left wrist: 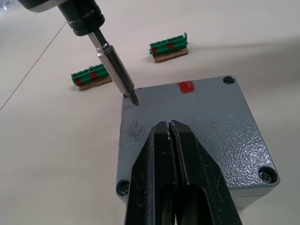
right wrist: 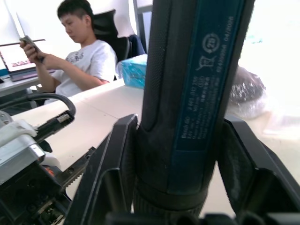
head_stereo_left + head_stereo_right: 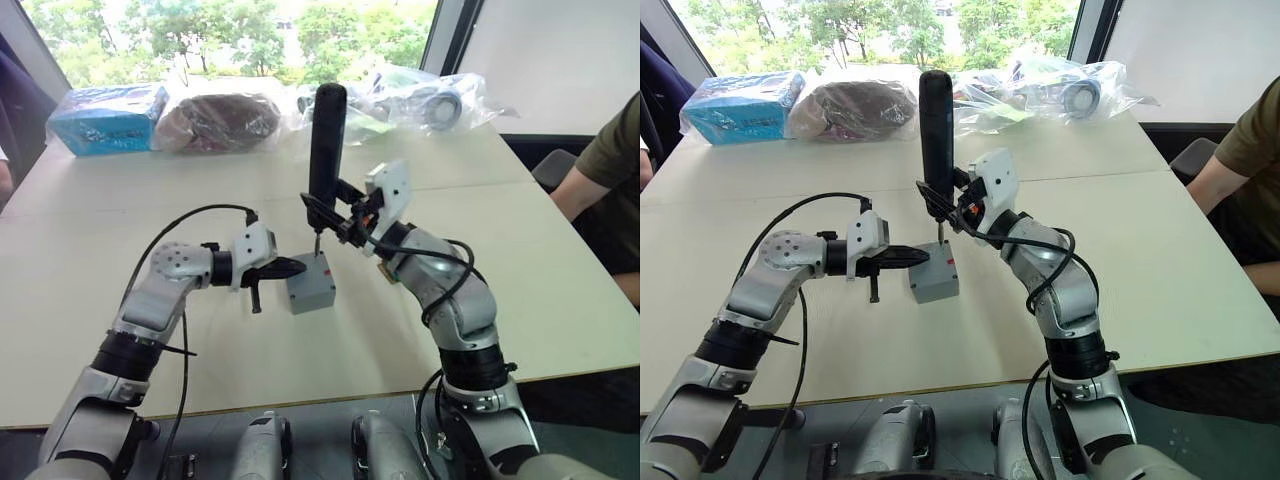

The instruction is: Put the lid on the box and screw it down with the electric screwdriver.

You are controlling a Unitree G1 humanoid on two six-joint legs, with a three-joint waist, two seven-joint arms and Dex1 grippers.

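The lid (image 1: pixel 197 126) is already seated on the box (image 3: pixel 311 285) mid-table, pressed down by the clenched left gripper (image 1: pixel 169 129); the electric screwdriver (image 3: pixel 326 135), grasped in the right gripper (image 3: pixel 335 212), is set at one corner, screws judged remaining

A pale beige desk (image 3: pixel 560 300) is seen, with a seam running across its far part. Beyond its far edge, a wide window (image 3: pixel 230 30) is filled with bright daylight and green trees. To the right of the window a dark frame (image 3: pixel 452 35) and a white wall panel (image 3: pixel 560 60) are found. At the far right a grey chair (image 3: pixel 553 166) is partly visible.
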